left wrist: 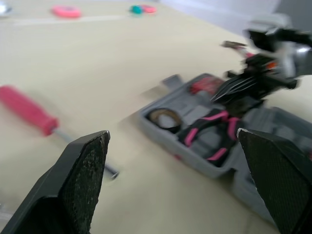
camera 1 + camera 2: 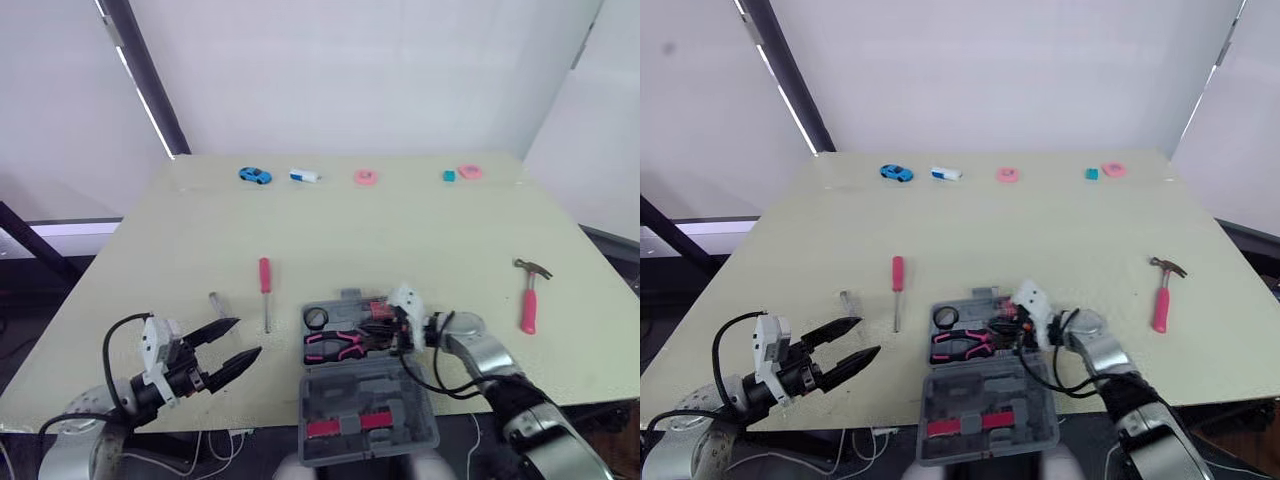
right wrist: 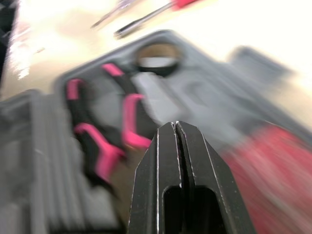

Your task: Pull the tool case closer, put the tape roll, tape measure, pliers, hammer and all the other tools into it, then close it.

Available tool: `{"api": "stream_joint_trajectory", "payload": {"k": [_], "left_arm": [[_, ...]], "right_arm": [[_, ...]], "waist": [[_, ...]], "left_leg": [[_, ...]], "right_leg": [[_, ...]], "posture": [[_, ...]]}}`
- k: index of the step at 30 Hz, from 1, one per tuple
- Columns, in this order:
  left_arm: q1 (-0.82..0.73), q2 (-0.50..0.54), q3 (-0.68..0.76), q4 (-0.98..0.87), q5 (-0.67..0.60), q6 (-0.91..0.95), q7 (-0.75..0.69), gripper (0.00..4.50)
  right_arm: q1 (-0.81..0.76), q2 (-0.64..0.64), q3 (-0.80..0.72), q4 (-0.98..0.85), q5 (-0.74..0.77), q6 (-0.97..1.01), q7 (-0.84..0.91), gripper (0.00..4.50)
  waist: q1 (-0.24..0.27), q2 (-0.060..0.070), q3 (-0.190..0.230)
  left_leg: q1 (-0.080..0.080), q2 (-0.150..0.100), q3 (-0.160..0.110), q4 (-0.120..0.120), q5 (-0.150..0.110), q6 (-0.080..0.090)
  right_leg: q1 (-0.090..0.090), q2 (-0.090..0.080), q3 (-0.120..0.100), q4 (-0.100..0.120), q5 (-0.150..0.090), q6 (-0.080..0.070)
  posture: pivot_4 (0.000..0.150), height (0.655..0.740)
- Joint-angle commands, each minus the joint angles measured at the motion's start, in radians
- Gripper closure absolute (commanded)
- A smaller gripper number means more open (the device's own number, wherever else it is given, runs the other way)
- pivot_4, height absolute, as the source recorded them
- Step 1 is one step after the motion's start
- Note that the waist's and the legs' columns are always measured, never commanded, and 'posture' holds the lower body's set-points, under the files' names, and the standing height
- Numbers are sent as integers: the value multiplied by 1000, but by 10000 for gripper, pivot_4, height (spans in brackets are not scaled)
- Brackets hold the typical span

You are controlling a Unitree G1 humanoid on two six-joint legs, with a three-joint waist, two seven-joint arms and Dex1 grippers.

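Left of the tool case [image 2: 368, 398], our left gripper [image 2: 248, 336] hung with its fingers spread wide, holding nothing. Just behind it lay a small metal piece [image 2: 216, 302], too small for us to name. The screwdriver [image 2: 265, 285] lay near the case's left wall. We judged it light and stiff, best gripped at its red handle, since the thin shaft might slip. Inside the case sat the tape roll [image 2: 316, 319] and the pliers [image 2: 335, 345]. Over the case's right side our right gripper [image 3: 176, 127] had its fingers pressed together on nothing we could see. It partly hid a red item [image 2: 377, 308] we could not identify. Well right of the case lay the hammer [image 2: 528, 298], probably head-heavy and best taken near the head.
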Motion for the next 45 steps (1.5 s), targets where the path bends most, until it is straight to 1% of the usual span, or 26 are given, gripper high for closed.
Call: {"api": "stream_joint_trajectory", "payload": {"k": [1,2,4,5,7,8,9,10,11,12,13,14,18,22,26,30,32,33,34,35,36,37,38,40,45], "left_arm": [[11,-23,30,-20,1,-8,79,0],[18,-29,32,-21,4,-14,91,0],[43,-48,44,-29,10,-16,137,0],[61,-61,54,-34,11,-21,161,0],[86,-77,67,-39,14,-30,190,0],[111,-86,73,-45,14,-34,200,0],[128,-91,75,-50,13,-36,205,0],[156,-98,80,-58,15,-40,210,0],[180,-104,84,-66,13,-41,215,0],[194,-107,87,-71,11,-41,219,0],[212,-111,90,-80,6,-39,223,0],[237,-112,96,-88,4,-38,224,0],[292,-113,120,-113,-16,-17,239,0],[310,-111,109,-169,-26,10,262,0],[305,-80,68,-250,-46,73,243,0],[247,-7,1,-283,-27,103,192,0],[180,47,-37,-263,-28,157,166,5349],[155,74,-56,-245,-25,174,143,8764],[134,101,-78,-227,-13,183,119,13528],[117,119,-94,-211,-4,189,101,19239],[97,135,-111,-191,5,192,84,23273],[79,148,-124,-171,13,192,70,28266],[60,167,-145,-147,28,184,42,34173],[34,197,-185,-104,60,163,-12,43618],[-27,224,-263,-3,137,88,-94,43618]], "right_arm": [[82,-44,-130,-201,78,4,-68,44563],[107,-57,-156,-234,105,37,-73,44563],[196,-111,-250,-306,122,31,-112,39194],[250,-143,-296,-334,124,22,-123,37944],[323,-182,-346,-370,135,18,-136,27199],[375,-202,-390,-384,146,13,-145,21107],[407,-214,-418,-393,154,10,-153,18358],[457,-229,-462,-402,170,11,-154,14283],[500,-243,-496,-406,179,7,-153,8314],[526,-251,-514,-409,185,6,-153,6396],[557,-261,-539,-408,189,0,-153,1840],[596,-272,-581,-404,200,-4,-155,470],[710,-297,-683,-371,214,-20,-155,470],[737,-290,-698,-369,219,-22,-169,470],[688,-297,-630,-444,208,45,-193,470],[583,-347,-490,-553,205,148,-151,470],[496,-394,-391,-569,172,180,-104,5544],[458,-413,-351,-573,169,209,-84,8803],[425,-438,-312,-572,156,224,-61,14030],[397,-456,-283,-565,140,226,-45,19559],[363,-471,-251,-553,123,230,-34,23808],[334,-482,-226,-543,116,242,-22,28701],[301,-502,-188,-532,95,238,4,34974],[247,-543,-110,-514,46,224,64,44241],[138,-574,37,-490,-41,226,151,44241]], "waist": [[-3,-1,1],[-5,-1,1],[-7,-1,1],[-4,-1,1],[-1,-3,3],[-1,-4,4],[0,-4,5],[0,-4,5],[0,-5,6],[0,-5,7],[-1,-6,7],[-4,-7,9],[-3,-9,10],[-3,-11,13],[-8,-9,15],[-7,-5,18],[-5,-4,19],[-2,-4,19],[0,-5,19],[2,-5,20],[3,-4,20],[3,-4,20],[5,-5,20],[7,-5,21],[16,-6,23]], "left_leg": [[-4,0,0,0,0,0],[-7,0,0,0,0,0],[-9,0,0,0,0,0],[-9,0,0,0,0,0],[-8,-1,0,-5,-1,1],[-8,-2,0,-5,-1,1],[-8,-2,0,-5,-1,1],[-8,-2,0,-5,-1,1],[-8,-2,0,-5,-1,1],[-7,-1,0,-5,-1,1],[-7,-1,0,-5,-1,1],[-6,-1,1,-5,-1,1],[-5,-1,1,-4,-1,1],[-5,-1,0,-4,-1,1],[-6,0,1,-4,-1,1],[-6,0,1,-4,-1,1],[-6,-1,0,-4,-1,1],[-6,-1,0,-4,0,1],[-6,-2,0,-4,0,1],[-6,-2,0,-4,0,1],[-7,-3,0,-4,0,1],[-7,-3,0,-4,-1,1],[-7,-3,0,-5,-1,1],[-8,-3,0,-5,-1,1],[-9,-2,1,-5,-1,1]], "right_leg": [[-3,0,0,-1,2,4],[-6,1,0,-2,2,4],[-7,2,0,-2,2,4],[-7,2,0,-3,2,4],[-7,2,0,-5,1,6],[-7,2,0,-6,0,6],[-7,2,0,-6,0,6],[-7,2,0,-6,-1,4],[-7,2,0,-6,-1,3],[-6,2,0,-6,-2,3],[-6,2,0,-6,-2,3],[-6,2,1,-6,-2,2],[-6,2,2,-5,-4,7],[-6,1,2,-5,-4,7],[-6,1,3,-6,-4,7],[-6,2,2,-5,-2,3],[-7,3,2,-5,-2,3],[-7,4,2,-4,-2,3],[-6,4,2,-5,-2,2],[-6,5,1,-5,-2,2],[-6,5,1,-5,-2,2],[-7,6,2,-5,-2,2],[-7,6,2,-6,-2,2],[-7,7,1,-7,-2,2],[-7,8,1,-7,-2,2]], "posture": [[1500,7400],[1500,7400],[1500,7400],[1500,7400],[1500,7400],[1500,7400],[1500,7400],[1500,7400],[1500,7400],[1500,7400],[1500,7400],[1500,7400],[1500,7400],[1500,7400],[1500,7400],[1500,7400],[1500,7400],[1500,7400],[1500,7400],[1500,7400],[1500,7400],[1500,7400],[1500,7400],[1500,7400],[1500,7400]]}}
